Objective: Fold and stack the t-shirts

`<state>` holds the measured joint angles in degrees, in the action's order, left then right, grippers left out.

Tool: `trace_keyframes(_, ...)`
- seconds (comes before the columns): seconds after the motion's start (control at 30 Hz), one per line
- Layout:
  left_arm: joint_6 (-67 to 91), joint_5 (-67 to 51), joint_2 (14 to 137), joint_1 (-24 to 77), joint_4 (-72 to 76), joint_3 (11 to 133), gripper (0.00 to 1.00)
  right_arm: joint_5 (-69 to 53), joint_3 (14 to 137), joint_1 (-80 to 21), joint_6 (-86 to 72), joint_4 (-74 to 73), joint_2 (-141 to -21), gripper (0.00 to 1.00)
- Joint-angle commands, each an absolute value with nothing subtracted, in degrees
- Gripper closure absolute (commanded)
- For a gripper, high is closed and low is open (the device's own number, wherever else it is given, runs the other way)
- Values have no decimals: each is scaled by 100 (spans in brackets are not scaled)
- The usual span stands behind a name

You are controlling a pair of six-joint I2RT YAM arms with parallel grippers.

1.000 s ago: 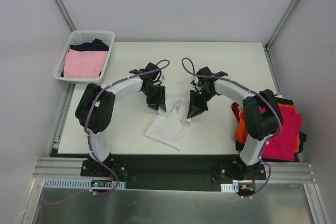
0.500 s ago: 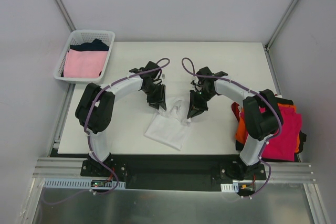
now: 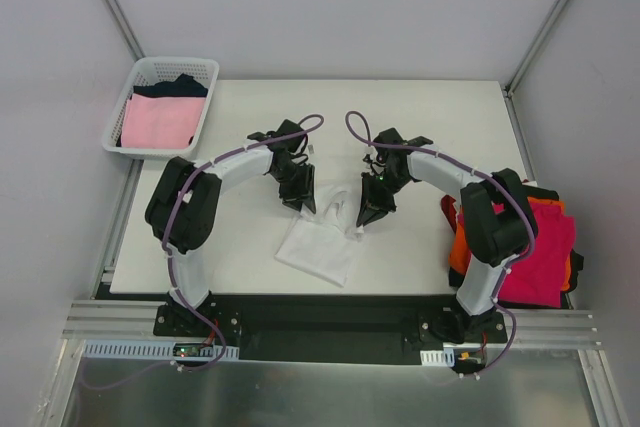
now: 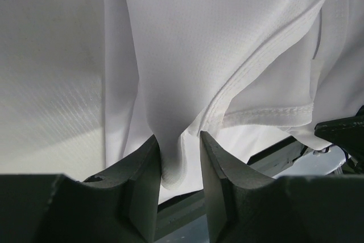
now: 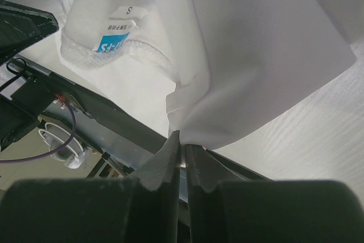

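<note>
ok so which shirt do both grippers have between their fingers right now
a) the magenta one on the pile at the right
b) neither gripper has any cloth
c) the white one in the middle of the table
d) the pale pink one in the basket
c: each wrist view shows a fold of the white t-shirt between the fingers of the left gripper and the right gripper.

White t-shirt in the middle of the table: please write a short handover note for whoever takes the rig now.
Left gripper: part open around a fold of the white t-shirt.
Right gripper: shut on its edge near the collar.
Shirt partly lifted, fold unfinished.
Done: magenta t-shirt on orange t-shirt, stacked at the right.
To do: pale pink t-shirt and dark t-shirt in the basket.
</note>
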<state>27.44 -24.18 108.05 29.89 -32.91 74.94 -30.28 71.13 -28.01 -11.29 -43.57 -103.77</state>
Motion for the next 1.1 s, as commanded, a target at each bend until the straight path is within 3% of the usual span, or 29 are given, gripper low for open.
trace_keyframes(0.0, 2646, -2487, 10863, 2944, -3349, 7444, 69, -3032, 7304, -2830, -1055, -4500, -10371, 90)
trace_keyframes(0.13, 2680, -2566, 10881, 2944, -3349, 7497, 68, -3023, 7277, -2839, -1063, -4491, -10362, 91)
trace_keyframes(0.23, 2716, -2610, 10837, 2953, -3331, 7576, 83, -3015, 7277, -2839, -1055, -4491, -10371, 90)
trace_keyframes(0.27, 2725, -2636, 10820, 2953, -3331, 7594, 93, -3015, 7277, -2839, -1063, -4491, -10380, 91)
trace_keyframes(0.33, 2751, -2654, 10784, 2944, -3331, 7672, 100, -3015, 7286, -2830, -1063, -4491, -10380, 90)
trace_keyframes(1.07, 2927, -2699, 9879, 2944, -3700, 7823, 100, -3103, 7348, -2848, -1134, -4676, -9994, 91)
